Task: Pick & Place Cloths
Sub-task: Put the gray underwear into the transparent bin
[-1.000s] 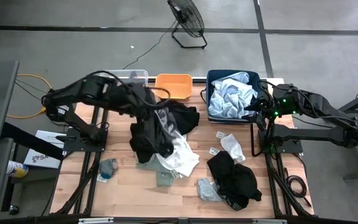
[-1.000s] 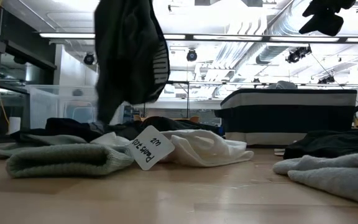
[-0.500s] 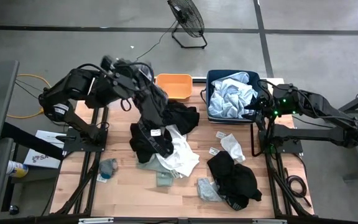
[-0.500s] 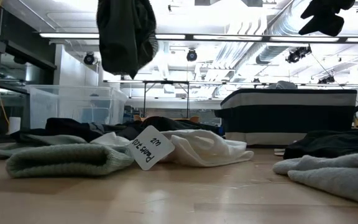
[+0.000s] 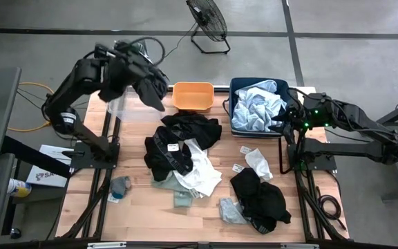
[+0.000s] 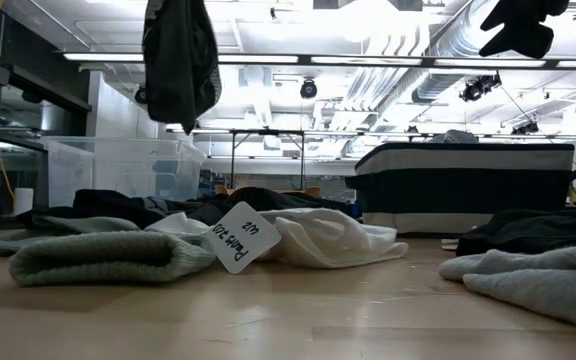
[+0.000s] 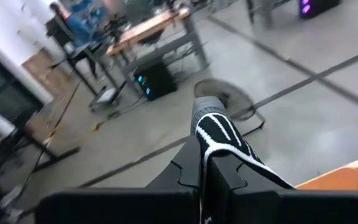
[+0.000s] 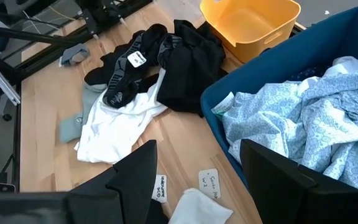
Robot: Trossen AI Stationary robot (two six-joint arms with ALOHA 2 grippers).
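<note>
My left gripper is raised above the clear bin at the table's far left and is shut on a dark garment with white stripes. In the low view this garment hangs high above the table. More cloths lie on the table: a black heap with a tag, a white piece, a second black heap and small grey-green pieces. A pale blue cloth fills the navy bin. My right gripper is open and waits beside the navy bin's right side. My left gripper pinches the dark garment between its two fingers. A bunched, white-striped part sticks out just past the fingertips. The fingers point about level, toward the table's far side. The garment is lifted clear and hangs slack below the gripper.
The orange bin stands between the clear bin and the navy bin along the far edge. Paper tags lie on the wood near the white rag. A fan stands on the floor beyond the table.
My left gripper has risen from the middle heap and swung toward the table's far left, ending over the clear bin. The dark striped garment came up with it, lifted clear of the pile. The black tagged heap and the white piece stayed on the table.
</note>
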